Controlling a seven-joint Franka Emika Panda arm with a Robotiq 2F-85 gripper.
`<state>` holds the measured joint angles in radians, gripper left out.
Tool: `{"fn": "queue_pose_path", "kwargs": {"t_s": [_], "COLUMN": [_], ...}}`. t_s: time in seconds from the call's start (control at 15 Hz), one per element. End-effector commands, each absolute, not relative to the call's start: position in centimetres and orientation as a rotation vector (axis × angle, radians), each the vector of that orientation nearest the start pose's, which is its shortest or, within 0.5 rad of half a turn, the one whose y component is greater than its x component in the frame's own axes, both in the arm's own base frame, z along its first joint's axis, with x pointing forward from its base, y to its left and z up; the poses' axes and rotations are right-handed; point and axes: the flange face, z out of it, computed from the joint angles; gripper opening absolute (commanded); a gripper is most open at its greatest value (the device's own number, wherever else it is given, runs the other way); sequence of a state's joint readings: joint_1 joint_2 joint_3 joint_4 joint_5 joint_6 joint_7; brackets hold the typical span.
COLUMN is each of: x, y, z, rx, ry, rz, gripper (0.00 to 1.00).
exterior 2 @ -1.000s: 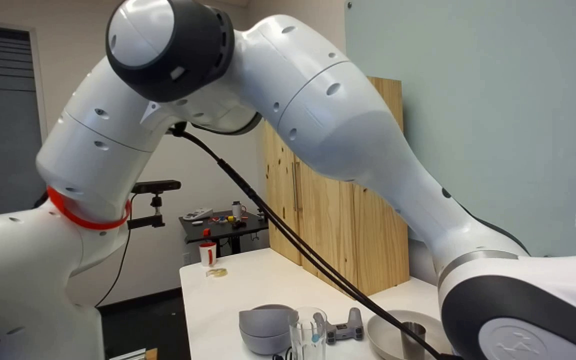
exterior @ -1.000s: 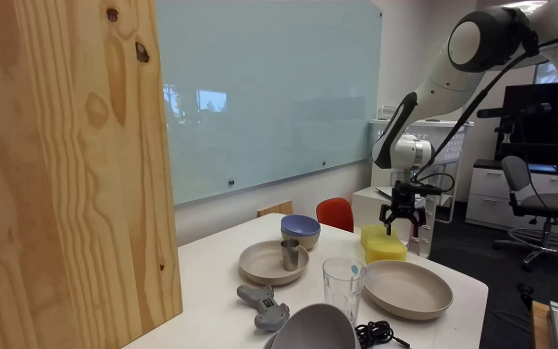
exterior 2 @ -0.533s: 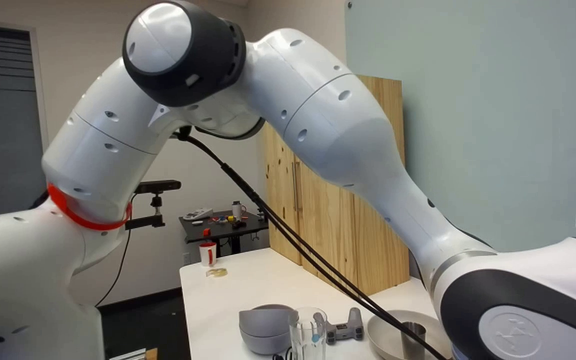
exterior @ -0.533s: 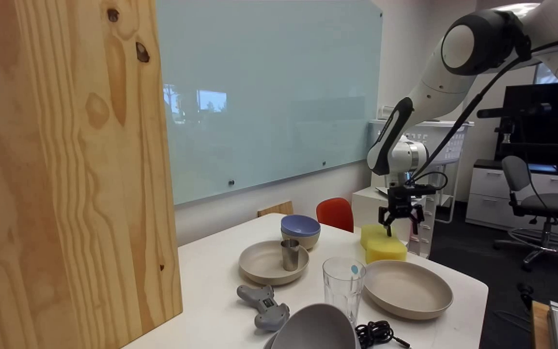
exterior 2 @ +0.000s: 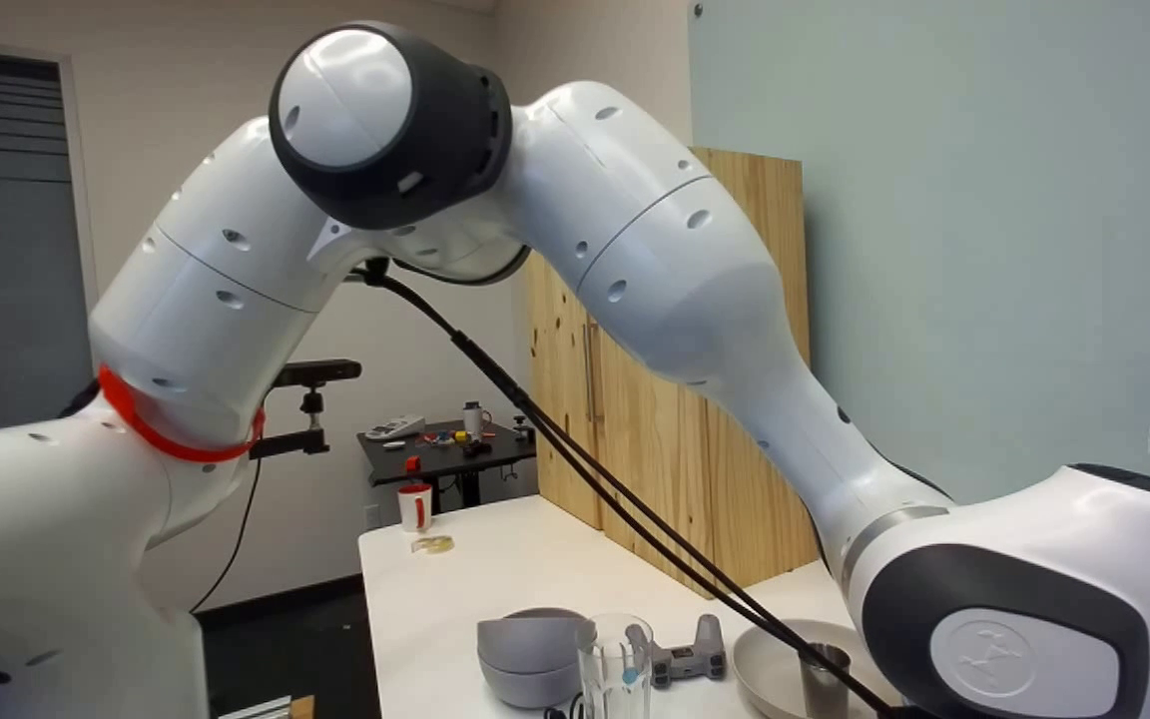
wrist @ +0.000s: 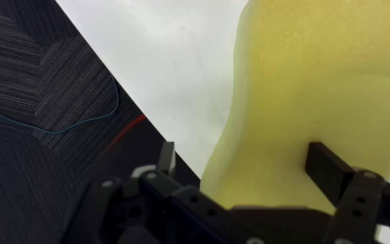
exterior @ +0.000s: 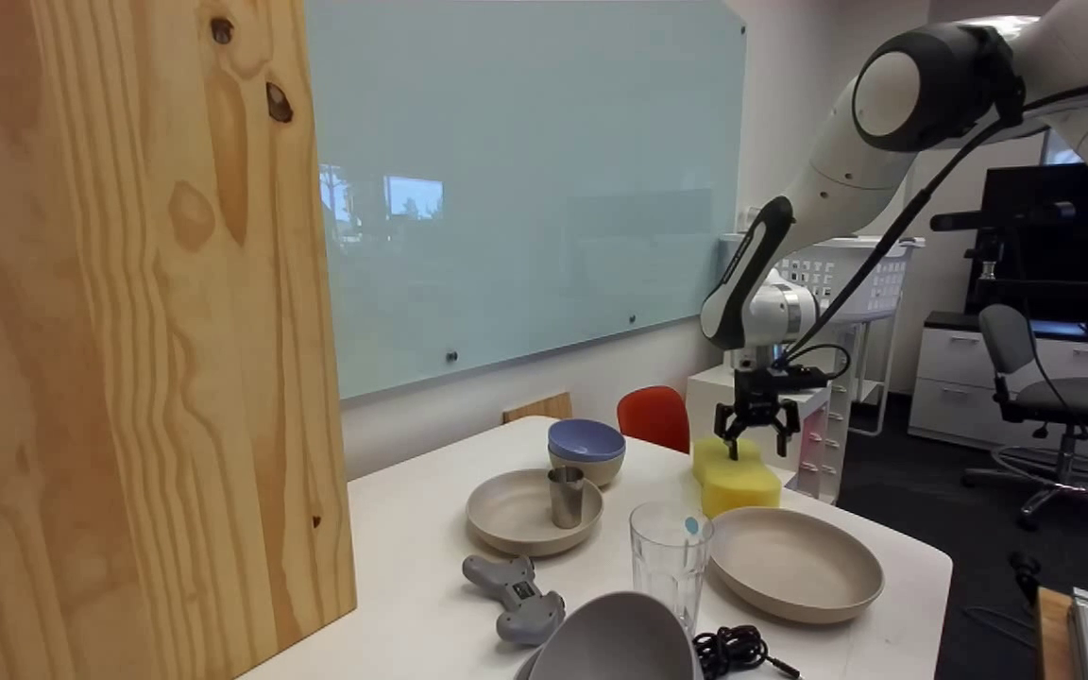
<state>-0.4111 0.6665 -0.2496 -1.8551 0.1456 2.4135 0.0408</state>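
Claw (exterior: 757, 455), with its fingers (wrist: 328, 171) wide apart, one of them against the sponge (exterior: 740, 493) on the bench (exterior: 412, 567).

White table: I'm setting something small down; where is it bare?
Bare: between the wooden cabinet and gray bowls, and between cabinet and the beige plate under the metal cup. Crowded: around the drinking glass, among bowls, black cable and another plate; also at the yellow sponge by the gripper.

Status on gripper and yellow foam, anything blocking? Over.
Gripper open, one finger seemingly touching yellow foam block. Foam ungripped, near edge of white table. Beige plate close by, possibly in the way.
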Motion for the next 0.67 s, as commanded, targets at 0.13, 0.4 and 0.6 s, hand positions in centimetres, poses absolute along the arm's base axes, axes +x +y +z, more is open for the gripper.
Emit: {"fn": "queue_pose_path", "kwargs": {"t_s": [0.13, 0.4, 0.6], "x": [51.3, 52.3, 52.6], "y": [-38.4, -38.9, -38.5], "z": [14.9, 14.6, 14.4], "rx": [-2.989, -2.966, -2.909], "ry": [1.19, 1.236, 1.221], "rz": [-0.078, -0.31, -0.35], "gripper": [1.0, 1.0, 1.0]}}
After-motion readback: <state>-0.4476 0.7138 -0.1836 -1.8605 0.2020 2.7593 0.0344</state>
